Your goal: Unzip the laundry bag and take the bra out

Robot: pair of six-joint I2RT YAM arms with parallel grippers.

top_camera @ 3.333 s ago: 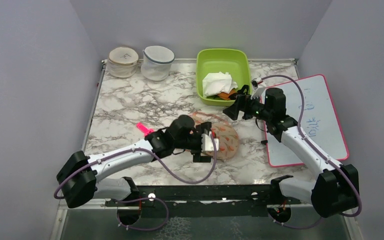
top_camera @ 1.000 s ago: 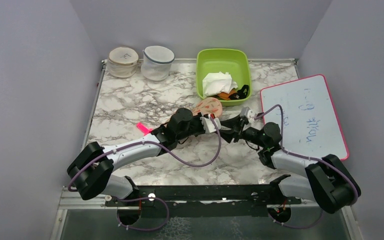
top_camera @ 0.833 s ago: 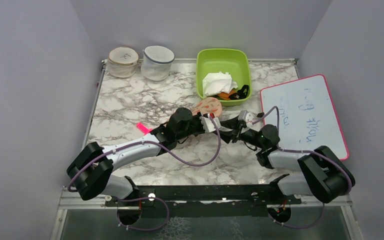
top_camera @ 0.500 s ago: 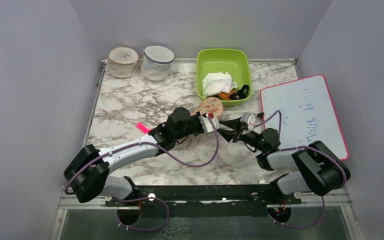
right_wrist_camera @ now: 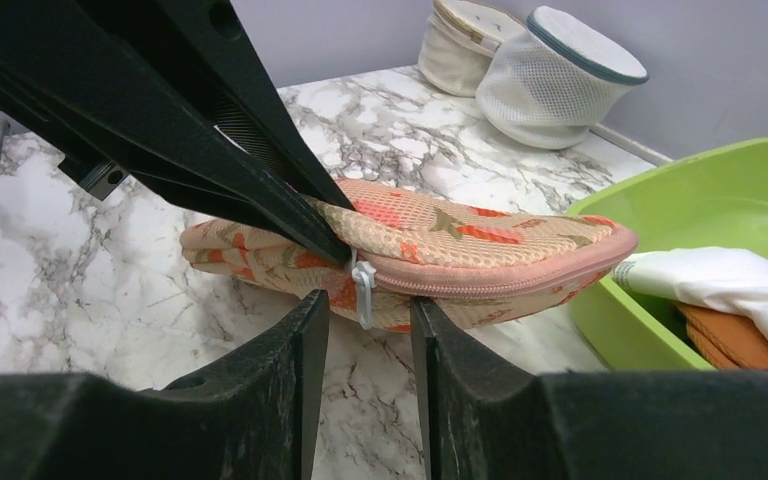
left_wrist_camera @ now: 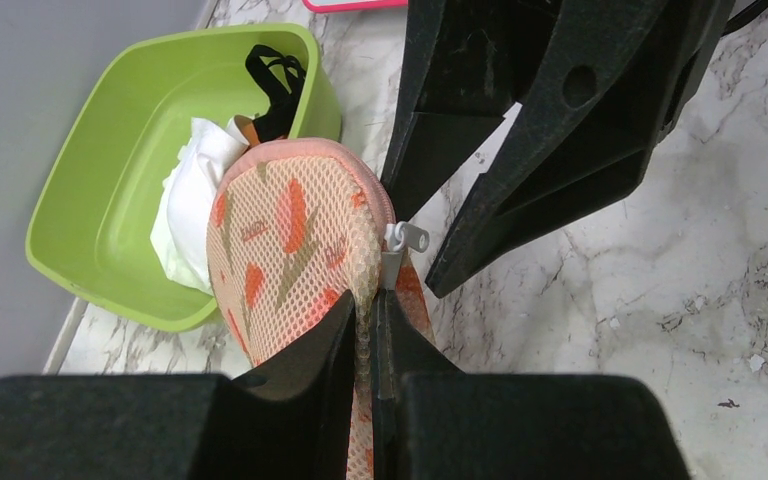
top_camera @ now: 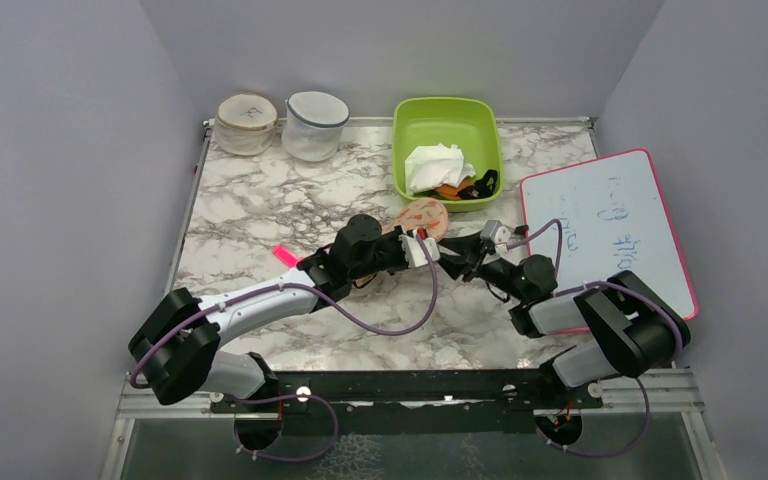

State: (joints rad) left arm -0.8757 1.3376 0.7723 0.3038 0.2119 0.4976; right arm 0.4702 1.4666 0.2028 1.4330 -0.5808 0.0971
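Peach mesh: the laundry bag (top_camera: 418,214) is mid-table, held by its near end, with the far lobe pointing at the green tub (top_camera: 447,115) and stopping just short of it.

Your left gripper (left_wrist_camera: 365,312) is clamped on that near end. Mesh and pink edging are pinched between the fingers, with no gap showing.

Your right gripper (right_wrist_camera: 365,300) faces it nose to nose from the other side. Its fingers stand apart with the white zip pull (right_wrist_camera: 364,280) hanging in the gap. You're straddling the pull, and I can't see either pad touching it.

The zip reads closed along the whole edge visible from the right wrist camera. In that view the bag looks lifted off the marble table (top_camera: 260,210), with a shadow underneath and its long edge roughly level.

Inside the tub there's a white cloth (top_camera: 435,165) with something orange and a black strappy piece beside it.

At the far left corner are a cream mesh tub (top_camera: 247,122) and a white mesh tub (top_camera: 315,125), side by side.

The whiteboard (top_camera: 610,235) lies flat behind your right arm, partly under it. A small pink item (top_camera: 285,255) sits on the marble next to your left arm.
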